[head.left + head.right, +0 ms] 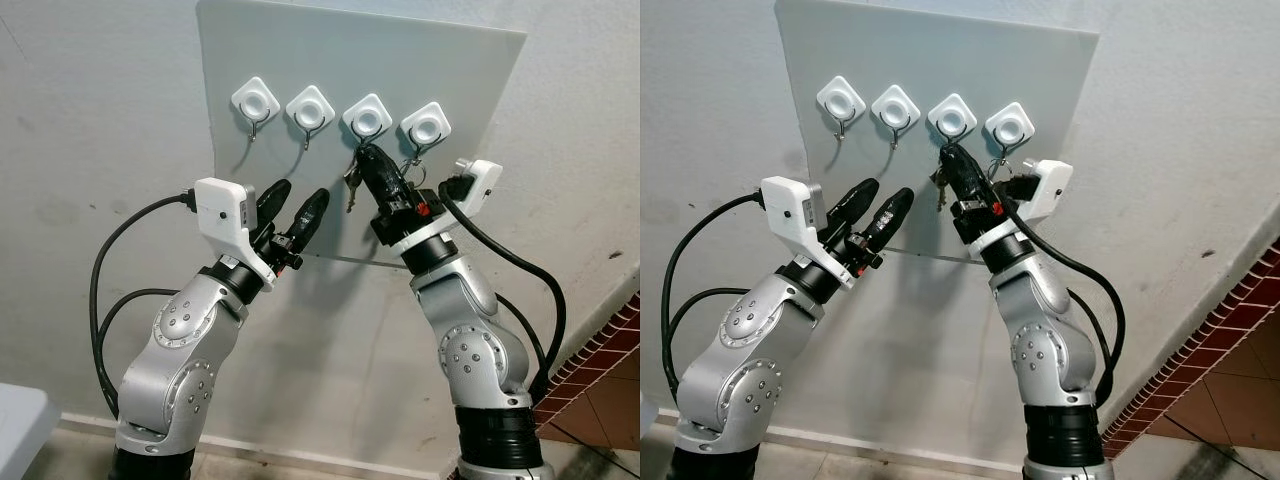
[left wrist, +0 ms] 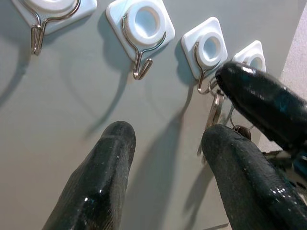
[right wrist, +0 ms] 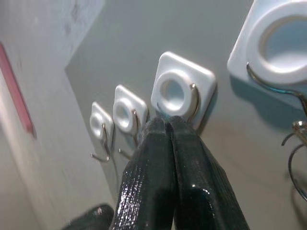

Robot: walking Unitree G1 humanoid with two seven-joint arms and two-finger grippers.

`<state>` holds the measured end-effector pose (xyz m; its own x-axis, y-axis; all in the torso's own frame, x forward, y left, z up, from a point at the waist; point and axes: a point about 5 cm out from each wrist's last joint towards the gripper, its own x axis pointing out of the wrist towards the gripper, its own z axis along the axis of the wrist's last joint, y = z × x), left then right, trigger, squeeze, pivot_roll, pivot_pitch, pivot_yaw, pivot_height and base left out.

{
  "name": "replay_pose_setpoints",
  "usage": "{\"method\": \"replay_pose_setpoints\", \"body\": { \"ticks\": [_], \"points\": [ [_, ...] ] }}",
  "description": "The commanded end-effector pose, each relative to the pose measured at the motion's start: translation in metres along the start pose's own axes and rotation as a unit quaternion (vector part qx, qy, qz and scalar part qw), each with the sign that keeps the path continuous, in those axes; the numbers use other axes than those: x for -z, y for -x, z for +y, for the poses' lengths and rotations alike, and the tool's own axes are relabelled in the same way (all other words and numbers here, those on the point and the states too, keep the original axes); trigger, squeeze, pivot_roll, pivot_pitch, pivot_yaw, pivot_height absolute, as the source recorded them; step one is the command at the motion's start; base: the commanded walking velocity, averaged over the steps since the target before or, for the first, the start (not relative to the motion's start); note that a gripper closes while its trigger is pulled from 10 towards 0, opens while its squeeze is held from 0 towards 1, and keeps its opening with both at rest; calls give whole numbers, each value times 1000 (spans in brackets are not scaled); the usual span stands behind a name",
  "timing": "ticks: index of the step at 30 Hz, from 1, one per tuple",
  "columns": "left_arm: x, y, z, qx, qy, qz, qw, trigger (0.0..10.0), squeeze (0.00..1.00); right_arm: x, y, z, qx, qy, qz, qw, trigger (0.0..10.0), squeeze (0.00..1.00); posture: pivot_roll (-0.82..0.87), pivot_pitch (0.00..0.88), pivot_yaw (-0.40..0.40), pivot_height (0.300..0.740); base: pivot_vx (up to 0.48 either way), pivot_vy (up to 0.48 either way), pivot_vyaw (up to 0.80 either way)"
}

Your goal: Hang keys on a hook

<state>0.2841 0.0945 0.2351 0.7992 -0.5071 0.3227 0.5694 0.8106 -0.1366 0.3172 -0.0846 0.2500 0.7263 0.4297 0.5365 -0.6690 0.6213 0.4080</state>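
Four white hooks sit in a row on a grey board. My right gripper is raised to the third hook from the left, with its tip just under the wire hook and its fingers pressed shut. A bunch of keys dangles beside that tip, its ring touching the hook's wire; the grip itself is hidden. My left gripper hovers open and empty below the second hook, off the board.
A wire ring hangs from the fourth hook. The first hook is bare. The board is fixed to a grey wall. Red-brown tiles lie at the lower right and a white object at the lower left.
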Motion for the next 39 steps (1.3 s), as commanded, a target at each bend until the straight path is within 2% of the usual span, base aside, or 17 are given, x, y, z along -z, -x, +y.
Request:
{"method": "replay_pose_setpoints", "body": {
  "ticks": [1, 15, 21, 24, 26, 30, 34, 37, 38, 39],
  "points": [
    [-6, 0, -4, 7, -5, -8, 1000, 10000, 0, -9, -4, -2, 8, -5, -19, 1000, 10000, 0, 62, 0, -64, 740, 0, 0, 0],
    [-6, 0, -4, 6, -3, -8, 1000, 10000, 0, -8, -5, -6, 29, -26, -22, 999, 10000, 0, 67, 0, -65, 740, 0, 0, 0],
    [-7, 0, -4, 5, -4, -8, 1000, 10000, 0, 0, 0, -16, 70, -45, -4, 997, 10000, 0, 69, 0, -65, 740, 0, 0, 0],
    [-7, 0, -3, 4, -4, -8, 1000, 10000, 0, 4, 5, -22, 92, -61, 1, 994, 10000, 0, 69, 0, -65, 740, 0, 0, 0],
    [-6, 0, -3, 4, -3, -7, 1000, 10000, 0, 6, 6, -23, 98, -90, -5, 991, 10000, 0, 71, 0, -65, 740, 0, 0, 0],
    [-6, 0, -3, 4, -3, -7, 1000, 10000, 0, 5, 8, -26, 108, -108, -15, 988, 10000, 0, 70, 0, -65, 740, 0, 0, 0],
    [-6, 0, -4, 4, -5, -7, 1000, 10000, 0, 6, 8, -28, 118, -151, -32, 981, 10000, 0, 71, 0, -65, 740, 0, 0, 0],
    [-7, 0, -4, 5, -4, -8, 1000, 10000, 0, 6, 9, -27, 117, -155, -31, 980, 10000, 0, 73, 0, -66, 740, 0, 0, 0],
    [-7, 0, -4, 4, -4, -8, 1000, 10000, 0, 7, 10, -27, 114, -160, -32, 980, 10000, 63, 74, 0, -66, 740, 0, 0, 0],
    [-7, -1, -4, 4, -5, -8, 1000, 10000, 0, 8, 11, -27, 111, -164, -33, 980, 10000, 439, 75, 0, -66, 740, 0, 0, 0]
  ]
}}
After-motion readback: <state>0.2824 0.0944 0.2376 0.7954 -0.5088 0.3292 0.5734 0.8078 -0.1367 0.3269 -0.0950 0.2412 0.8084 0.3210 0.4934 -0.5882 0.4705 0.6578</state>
